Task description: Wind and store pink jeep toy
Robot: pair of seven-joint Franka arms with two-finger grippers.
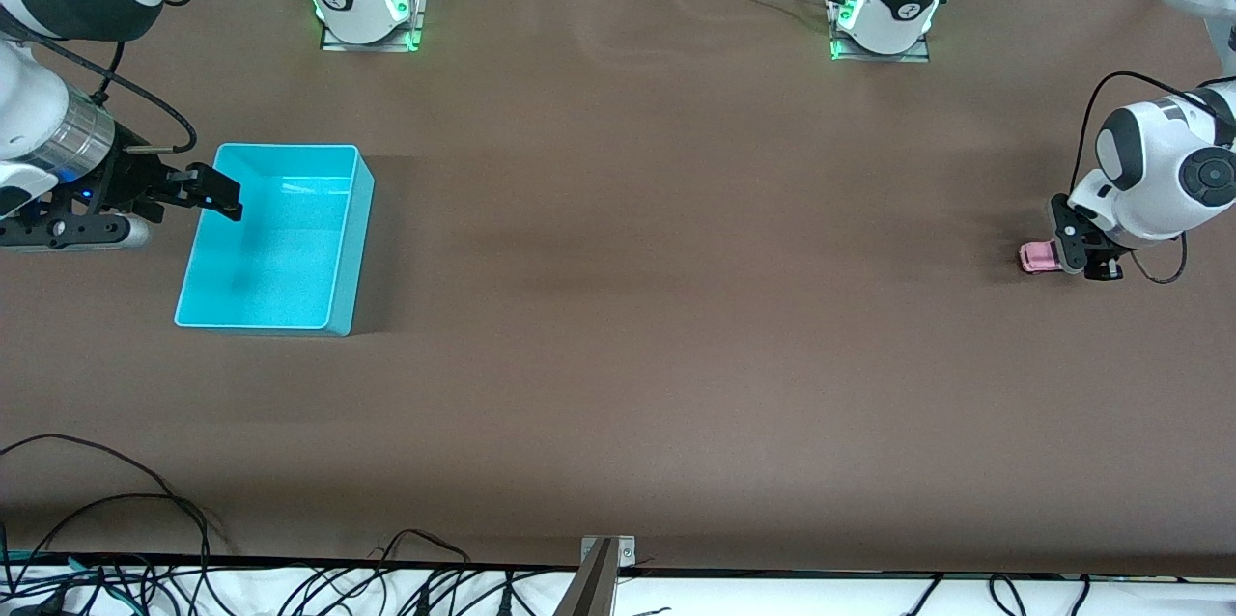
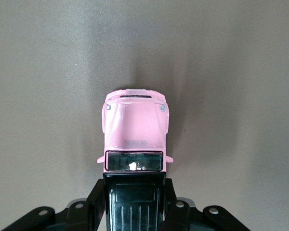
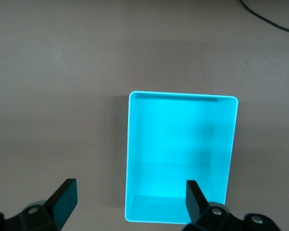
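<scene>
- Cables (image 1: 116,539) trail along the table edge nearest the front camera, some looping over the brown table (image 1: 618,355) surface.
- Turquoise bin (image 1: 353,239) sits toward my right arm's end of the table, upright, with nothing inside it.
- My right gripper (image 1: 208,189) hangs over the bin's rim at that end, fingers (image 3: 62,202) spread wide and holding nothing; in the right wrist view 1 finger is over bare table and the other over the bin (image 3: 135,159).
- My left gripper (image 1: 1086,254) is down at the table toward my left arm's end, its 2 fingers (image 2: 97,202) closed in narrow on the flanks of the pink jeep toy (image 1: 1039,257).
- In the left wrist view the fingers press the black roofed part of the toy (image 2: 135,130), while the pink bonnet and windscreen stick out past the fingertips.
- I cannot tell whether the jeep's wheels rest on the table or sit just above it.
- Between the bin and the jeep lies a broad bare stretch of table, and they are well apart.
- Both arm bases (image 1: 367,8) stand along the table edge farthest from the front camera.
</scene>
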